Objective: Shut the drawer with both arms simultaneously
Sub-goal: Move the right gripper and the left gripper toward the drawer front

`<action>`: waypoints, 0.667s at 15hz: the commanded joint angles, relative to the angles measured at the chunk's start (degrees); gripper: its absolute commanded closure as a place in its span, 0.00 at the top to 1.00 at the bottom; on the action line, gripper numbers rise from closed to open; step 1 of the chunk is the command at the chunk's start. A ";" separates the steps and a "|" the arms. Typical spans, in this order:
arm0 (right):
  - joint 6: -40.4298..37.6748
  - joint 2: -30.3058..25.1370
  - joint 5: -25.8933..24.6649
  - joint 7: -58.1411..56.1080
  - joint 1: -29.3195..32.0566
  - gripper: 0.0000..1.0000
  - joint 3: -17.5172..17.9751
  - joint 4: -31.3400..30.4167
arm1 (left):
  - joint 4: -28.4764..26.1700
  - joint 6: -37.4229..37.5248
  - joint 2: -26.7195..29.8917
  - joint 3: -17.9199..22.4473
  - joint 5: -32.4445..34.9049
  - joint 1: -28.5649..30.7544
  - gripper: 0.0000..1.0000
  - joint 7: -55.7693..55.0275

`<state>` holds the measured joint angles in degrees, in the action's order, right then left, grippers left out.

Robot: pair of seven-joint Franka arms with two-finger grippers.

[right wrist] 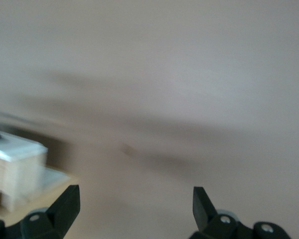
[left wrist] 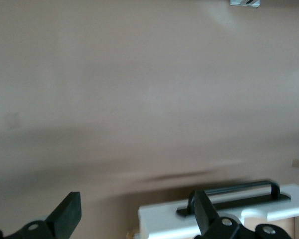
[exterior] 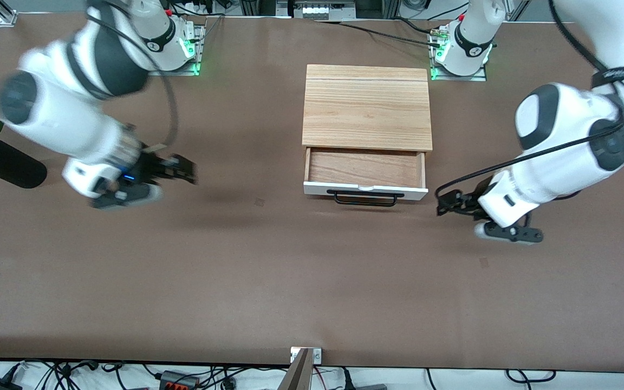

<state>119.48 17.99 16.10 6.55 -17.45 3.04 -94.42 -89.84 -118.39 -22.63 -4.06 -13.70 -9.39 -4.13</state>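
Near edge: I see bare table (exterior: pixel 312 292) from the camera-side edge up to the drawer front, plenty of room
Left gripper (exterior: pixel 444 204): fingers spread, holding nothing, raised high, in the front view just beside the panel's corner
Right gripper (exterior: pixel 184 169): also spread and empty, well apart from the drawer
Drawer (exterior: pixel 365 168): still pulled out of the cabinet (exterior: pixel 367 105) mid-table, handle (exterior: pixel 365 198) untouched
Progress: I judge closing not yet begun
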 commanded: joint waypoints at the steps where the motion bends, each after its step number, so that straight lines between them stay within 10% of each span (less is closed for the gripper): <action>1: 10.30 6.87 6.04 4.42 -6.70 1.00 -0.57 2.13 | 1.78 -6.56 -4.16 0.37 -0.98 -2.73 1.00 -0.61; 10: 13.50 18.48 17.03 7.50 -9.88 1.00 0.04 11.71 | -4.90 -13.53 -7.69 -1.73 -7.04 -4.76 1.00 -0.26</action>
<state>133.40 33.29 31.60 12.05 -25.95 3.03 -86.33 -92.19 -131.15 -31.33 -4.36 -18.94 -14.08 -4.53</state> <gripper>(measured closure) 0.000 0.000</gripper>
